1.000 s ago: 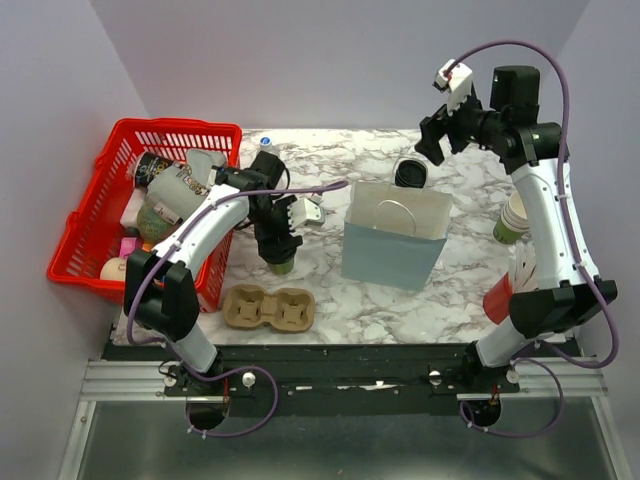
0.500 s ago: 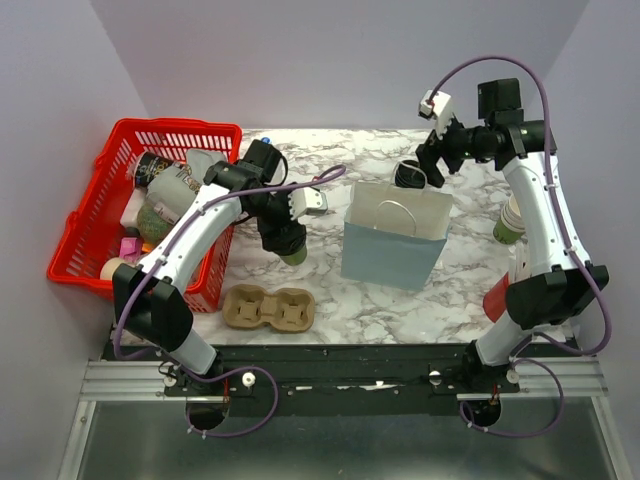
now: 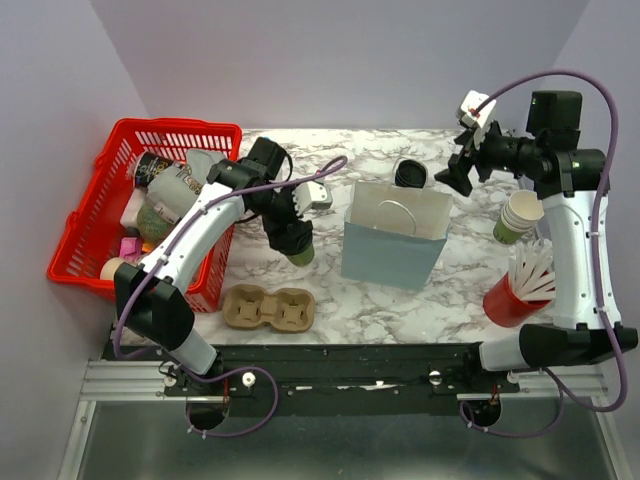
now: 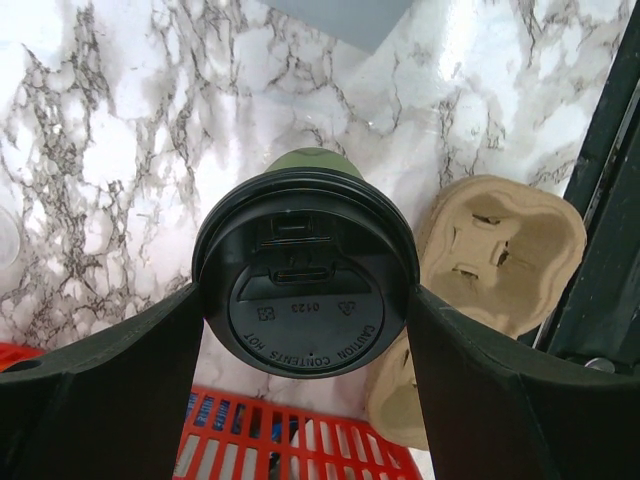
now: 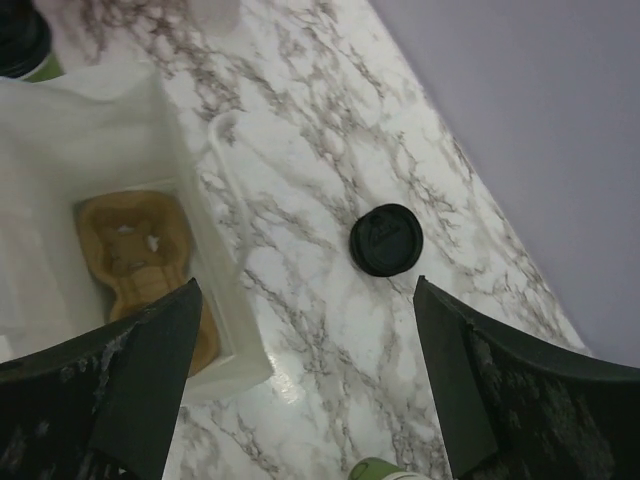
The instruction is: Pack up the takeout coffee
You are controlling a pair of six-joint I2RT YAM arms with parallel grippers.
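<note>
My left hand (image 3: 296,240) is clamped on the takeout coffee (image 4: 300,300), one finger pressed to each side of its black sip lid, the olive cup showing below the lid. It sits over the desk (image 3: 330,160) between the red basket (image 3: 85,235) and the pale blue paper bag (image 3: 395,245), just beyond the empty cardboard cup carrier (image 3: 268,308). The desk is white marble with grey veins, and it ends in a black rail at my bases. Plain lilac walls (image 3: 330,60) close it in at the back and on both sides.

My right hand (image 3: 455,176) hangs wide open with nothing in it, above the far right of the desk. Under it a black lid (image 5: 388,240) lies flat on the marble behind the bag, and a second carrier (image 5: 132,250) sits inside the bag. A stack of green cups (image 3: 518,217) and a red cup of white sticks (image 3: 512,297) stand along the right edge
</note>
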